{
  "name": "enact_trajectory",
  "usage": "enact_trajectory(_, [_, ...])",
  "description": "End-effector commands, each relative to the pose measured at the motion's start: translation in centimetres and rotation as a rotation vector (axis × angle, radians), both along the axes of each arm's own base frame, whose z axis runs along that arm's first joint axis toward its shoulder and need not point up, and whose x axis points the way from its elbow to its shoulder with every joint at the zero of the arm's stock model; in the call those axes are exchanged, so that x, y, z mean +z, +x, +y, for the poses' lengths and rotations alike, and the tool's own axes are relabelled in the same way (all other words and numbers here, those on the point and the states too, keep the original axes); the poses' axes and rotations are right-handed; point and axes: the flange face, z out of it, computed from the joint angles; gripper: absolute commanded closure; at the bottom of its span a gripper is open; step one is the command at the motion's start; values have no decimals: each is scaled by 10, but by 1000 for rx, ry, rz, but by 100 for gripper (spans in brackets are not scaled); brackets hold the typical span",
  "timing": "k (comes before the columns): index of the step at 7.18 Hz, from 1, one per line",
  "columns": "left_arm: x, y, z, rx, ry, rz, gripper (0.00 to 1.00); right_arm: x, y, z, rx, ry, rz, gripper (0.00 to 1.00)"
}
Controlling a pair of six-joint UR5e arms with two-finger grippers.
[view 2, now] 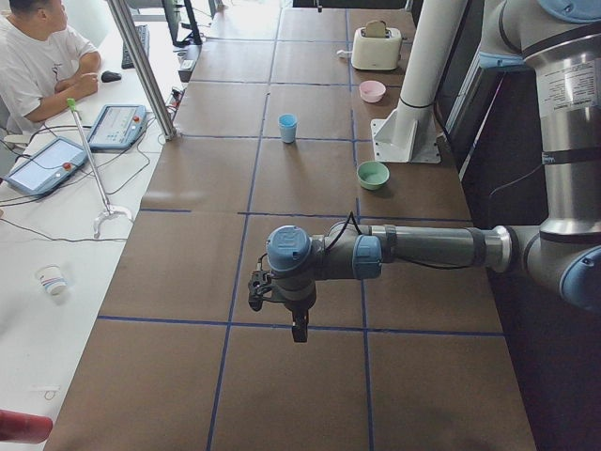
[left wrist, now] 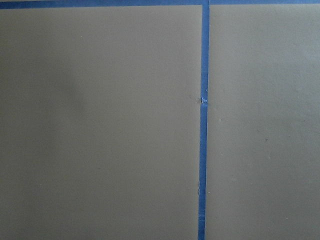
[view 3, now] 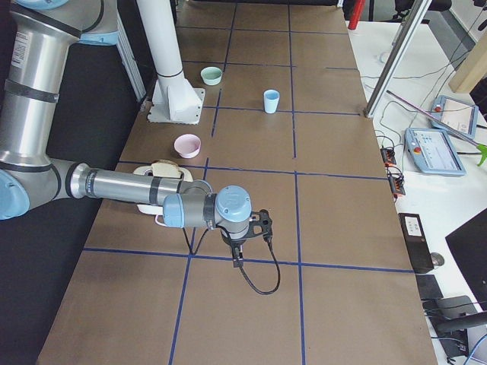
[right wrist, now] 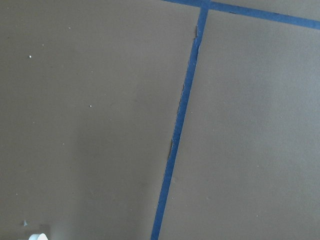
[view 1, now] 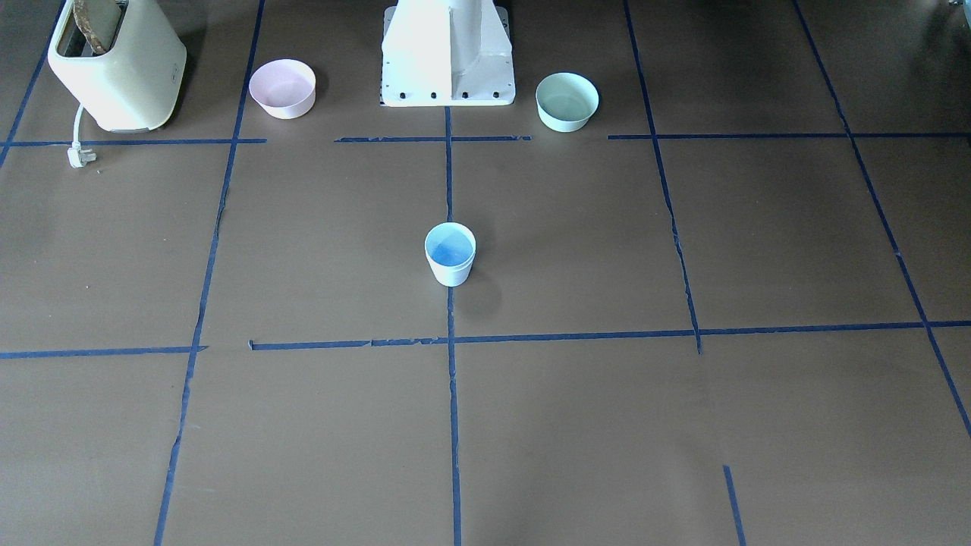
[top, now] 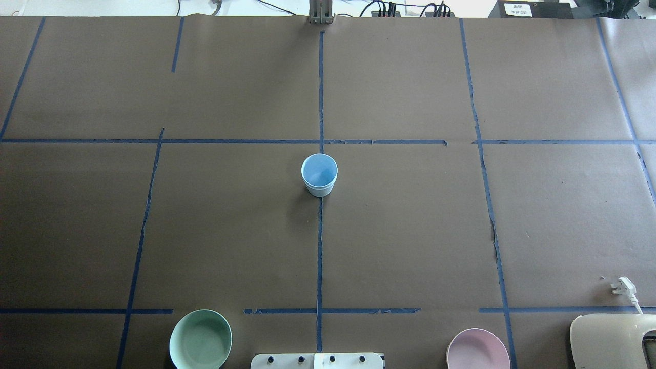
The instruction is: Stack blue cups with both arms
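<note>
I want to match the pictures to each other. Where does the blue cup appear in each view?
Exterior front-facing: blue cup at centre, on the middle tape line.
Overhead exterior: cup near centre, on the same line.
Exterior left: cup upper middle.
Exterior right: cup upper middle.
Left wrist-mounted: not in it.
Right wrist-mounted: not in it.
Shared landmark: white pedestal base, seen in all four exterior views.

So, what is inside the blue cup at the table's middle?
In the blue cup only a blue inner wall and bottom show, nothing loose. Whether a second cup sits nested in it is unclear.
</note>
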Motion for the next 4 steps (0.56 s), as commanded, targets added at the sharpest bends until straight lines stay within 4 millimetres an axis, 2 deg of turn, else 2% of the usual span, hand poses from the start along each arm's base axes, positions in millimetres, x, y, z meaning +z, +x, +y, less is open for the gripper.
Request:
enact_trajectory(1, [0,0,0,0,-2,0,0,0,-1,-1,-2,0,1,0])
enact_trajectory(4, [0,0,0,0,0,0,0,-1,0,-1,0,8,0,0])
